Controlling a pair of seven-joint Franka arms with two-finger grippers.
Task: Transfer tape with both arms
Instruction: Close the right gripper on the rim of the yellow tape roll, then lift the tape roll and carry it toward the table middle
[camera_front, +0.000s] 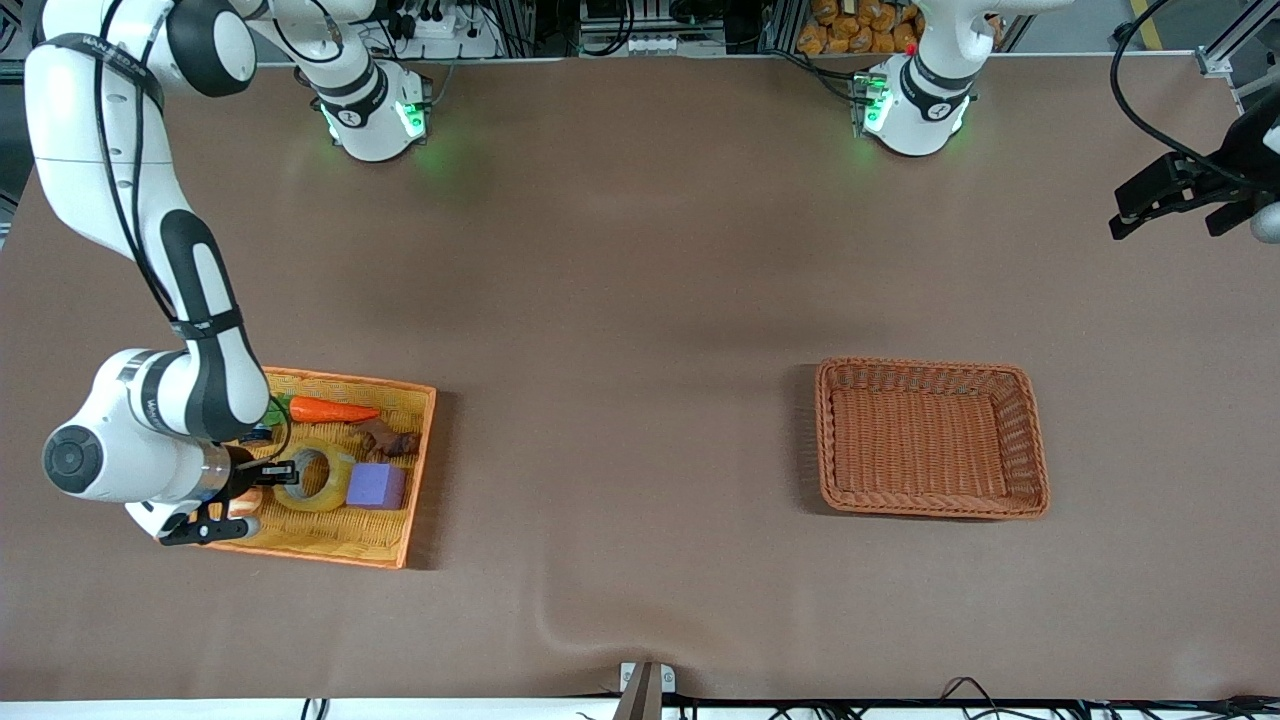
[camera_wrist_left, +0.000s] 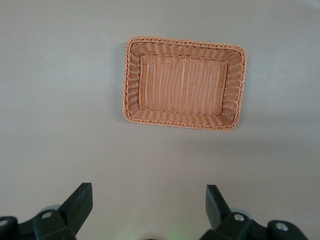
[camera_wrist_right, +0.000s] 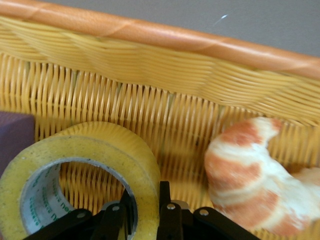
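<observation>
The yellowish tape roll (camera_front: 316, 480) lies in the yellow basket (camera_front: 420, 470) at the right arm's end of the table, beside a purple cube (camera_front: 376, 486). My right gripper (camera_front: 284, 470) is down in that basket, shut on the tape. In the right wrist view one finger is inside the roll's hole and the other outside, pinching the tape's (camera_wrist_right: 100, 150) wall between them at the right gripper (camera_wrist_right: 145, 195). My left gripper (camera_front: 1170, 212) is open and empty, held high at the left arm's end; in the left wrist view it (camera_wrist_left: 150, 197) is above bare table.
A brown wicker basket (camera_front: 930, 366) with nothing in it sits toward the left arm's end, also in the left wrist view (camera_wrist_left: 185, 43). The yellow basket (camera_wrist_right: 150, 35) also holds a carrot (camera_front: 335, 410), a brown item (camera_front: 392, 440) and a croissant (camera_wrist_right: 250, 175) beside the tape.
</observation>
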